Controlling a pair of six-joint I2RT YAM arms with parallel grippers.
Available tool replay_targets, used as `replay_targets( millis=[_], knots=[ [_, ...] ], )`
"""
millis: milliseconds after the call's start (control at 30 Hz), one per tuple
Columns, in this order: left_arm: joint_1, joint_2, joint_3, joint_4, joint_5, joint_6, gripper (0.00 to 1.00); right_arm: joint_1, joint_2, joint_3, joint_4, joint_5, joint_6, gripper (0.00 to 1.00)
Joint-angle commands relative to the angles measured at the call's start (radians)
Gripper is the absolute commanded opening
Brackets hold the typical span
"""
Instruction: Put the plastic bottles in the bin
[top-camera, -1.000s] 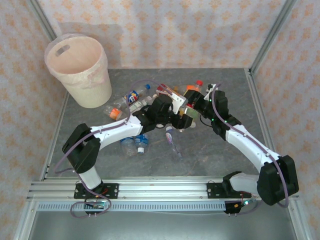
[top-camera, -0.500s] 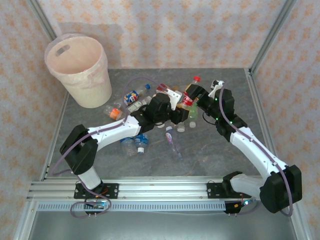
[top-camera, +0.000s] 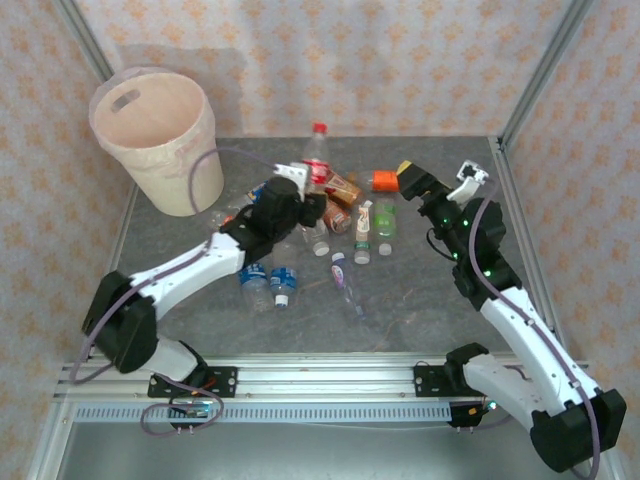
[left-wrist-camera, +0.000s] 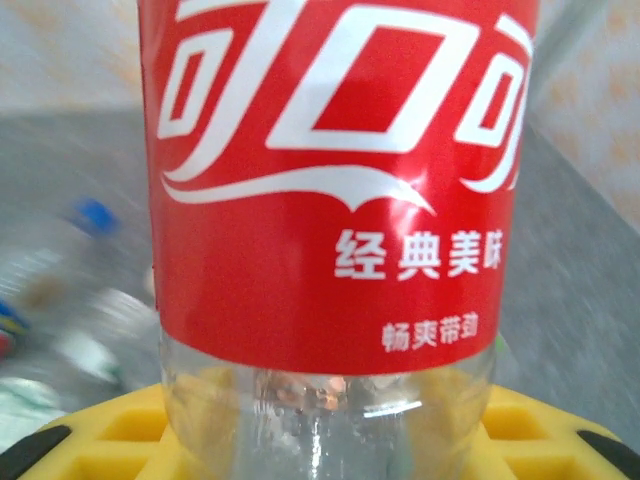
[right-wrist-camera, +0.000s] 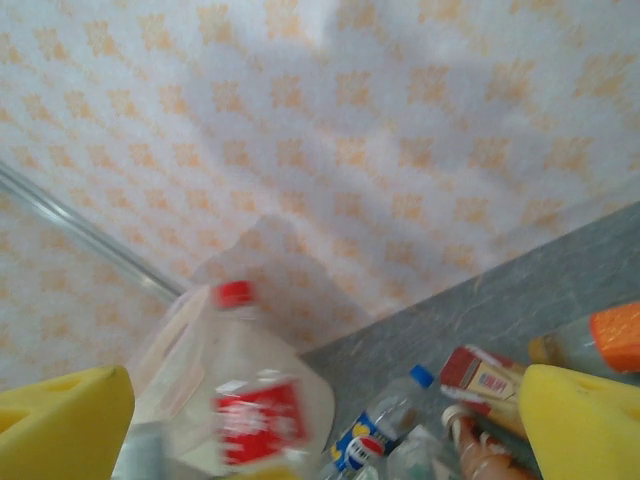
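Left end effector (top-camera: 308, 190): clamped low on the red-label cola bottle (top-camera: 319, 155), bottle upright, apparently raised over the pile, yellow pads (left-wrist-camera: 110, 435) just under the label edge. Right end effector (top-camera: 440, 178): jaws spread wide, nothing held, up over the right side of the tabletop (top-camera: 430, 300). Bin (top-camera: 185, 185) in the far left corner, well apart from the held bottle. Other bottles (top-camera: 350, 215) lying loose mid-tabletop.

Step in hand, by the look of it: carry to bin.
- Swing left with enough height to pass the rim, no dip en route.
- Low grip, top-heavy load: move smoothly, no jerks or tilt.
- Centre over the mouth, not the rim or bag edge, then release.
- Leave the right arm out of the swing path.
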Motion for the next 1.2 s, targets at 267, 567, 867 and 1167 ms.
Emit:
replay_targets(
  millis=[267,567,867,1167],
  knots=[
    [0.228,-0.155,0.291,0.019,-0.450,0.328,0.38,-0.001,-0.042,-0.135,0.066,0.123,-0.053,0.99],
    [0.570,0.018,0.487,0.077,-0.307,0.248,0.39,-0.001,-0.041,-0.153,0.067,0.110,-0.044,0.99],
    [0.729,0.239,0.629,-0.010,-0.130,0.061,0.39,-0.001,-0.045,-0.161,0.059,0.109,-0.032,0.99],
    [0.758,0.370,0.703,-0.141,0.094,-0.025,0.39,-0.001,-0.039,-0.166,0.044,0.124,-0.042,0.99]
  ],
)
